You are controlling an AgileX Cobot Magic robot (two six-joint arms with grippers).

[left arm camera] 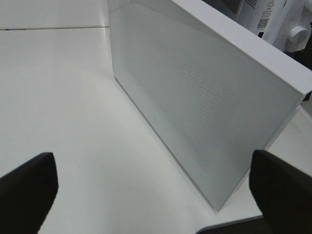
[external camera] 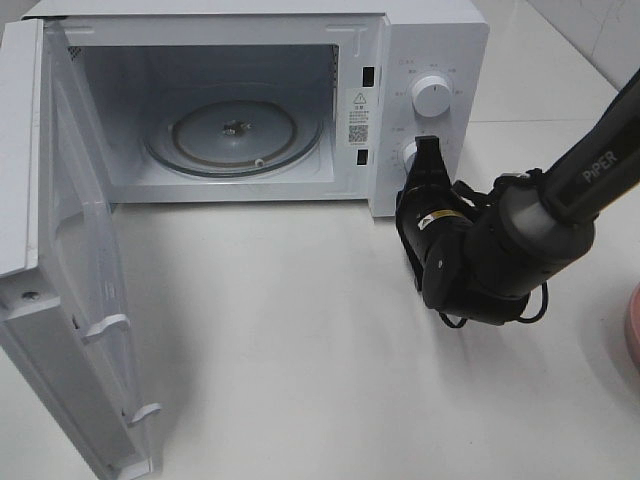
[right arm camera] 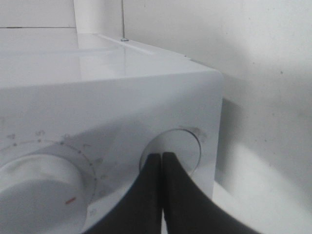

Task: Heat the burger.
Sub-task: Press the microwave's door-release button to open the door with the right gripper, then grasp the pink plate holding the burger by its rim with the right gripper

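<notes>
You see the microwave (external camera: 455, 45) door (external camera: 85, 250) open and the turntable (external camera: 235, 135) bare, the burger in no view, the right end effector (external camera: 427, 150) pinched shut at a panel control (right arm camera: 187, 146) and the left end effector (left arm camera: 153, 195) spread wide, so treat loading, closing and heating as outstanding.

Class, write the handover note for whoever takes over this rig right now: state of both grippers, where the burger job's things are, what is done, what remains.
Left gripper: open, empty, facing the outer face of the microwave door.
Right gripper: shut, empty, tips at the lower dial of the microwave; contact unclear.
Burger: in no view. Only a pink rim, probably its plate, shows at the exterior view's right edge.
Done: door wide open; glass turntable bare.
To do: put the burger in, close the door, set the dials.
</notes>
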